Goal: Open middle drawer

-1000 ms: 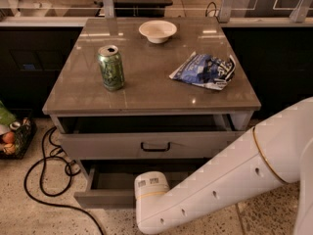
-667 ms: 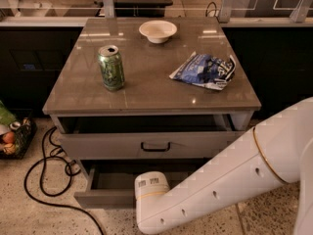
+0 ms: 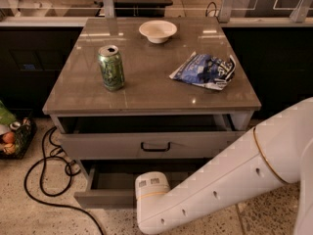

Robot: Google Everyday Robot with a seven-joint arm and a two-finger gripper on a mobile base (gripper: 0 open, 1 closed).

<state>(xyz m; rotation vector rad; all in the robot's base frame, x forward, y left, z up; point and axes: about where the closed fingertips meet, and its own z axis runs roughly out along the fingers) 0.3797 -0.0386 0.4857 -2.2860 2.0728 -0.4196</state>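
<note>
The middle drawer (image 3: 105, 198) is the lower grey drawer, pulled out well past the one above, with its shallow tray showing dark inside. Its handle is hidden behind my arm. My gripper (image 3: 148, 190) is at the end of the white arm, down at this drawer's front edge near its middle, and mostly hidden by the wrist. Above it, the top drawer (image 3: 98, 146), grey with a black loop handle (image 3: 155, 146), stands slightly out from under the tabletop.
On the tabletop (image 3: 146, 82) stand a green can (image 3: 111, 67), a white bowl (image 3: 157, 31) and a blue chip bag (image 3: 205, 71). A black cable (image 3: 44, 160) loops on the floor at the left, next to a basket (image 3: 12, 136). My arm (image 3: 234, 180) fills the lower right.
</note>
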